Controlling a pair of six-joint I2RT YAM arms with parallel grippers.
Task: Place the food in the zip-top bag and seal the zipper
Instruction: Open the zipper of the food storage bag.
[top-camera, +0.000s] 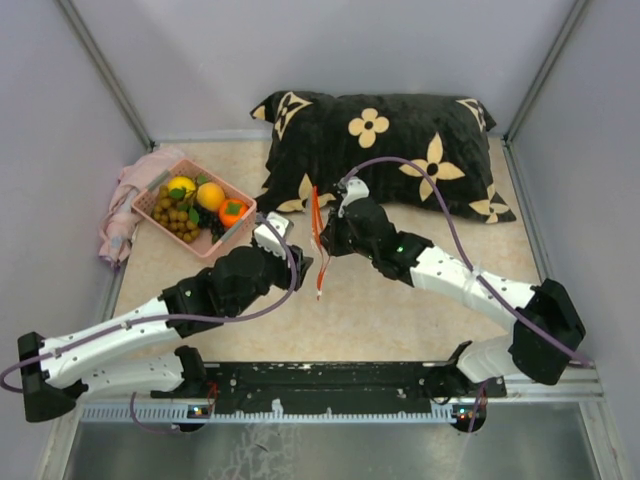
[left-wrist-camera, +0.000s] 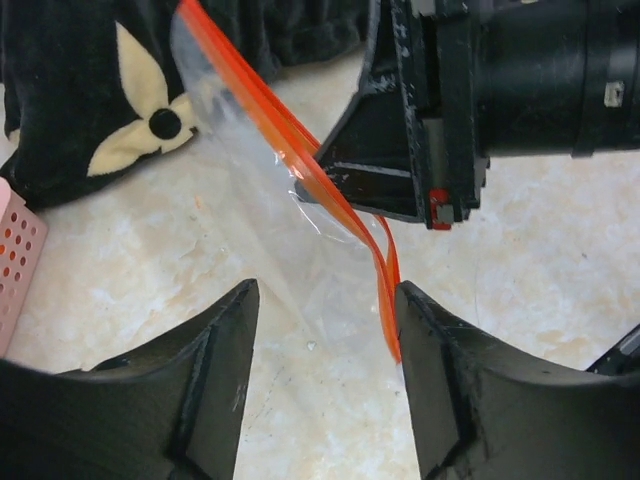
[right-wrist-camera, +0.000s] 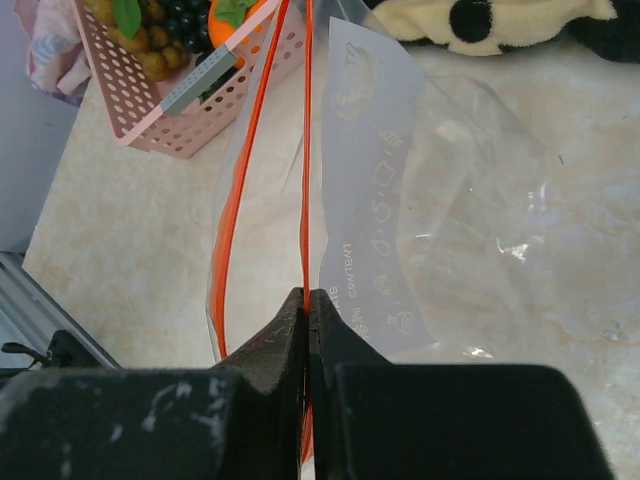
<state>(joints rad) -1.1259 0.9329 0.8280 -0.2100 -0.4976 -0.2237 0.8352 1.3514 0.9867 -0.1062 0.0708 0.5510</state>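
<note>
You are early in the job: at the left the food (top-camera: 195, 205) is sitting in the pink basket (top-camera: 165, 232), none of it bagged yet and the sealing not begun. Your left gripper (left-wrist-camera: 325, 300) is hanging open, its fingers (left-wrist-camera: 225, 340) still short of the zipper (left-wrist-camera: 345, 215), not clamping anything. Between the arms the zip-top bag (right-wrist-camera: 450, 230) is hanging over the middle of the table (top-camera: 400, 310) (its clear film is nearly vanishing in the top view). Your right gripper (right-wrist-camera: 308, 310) is pinching fully shut on one red-orange side of the zipper, the other side bowing away. You are not seeing whether the bag's lower end is resting on the table, nor how wide the mouth is gaping.
</note>
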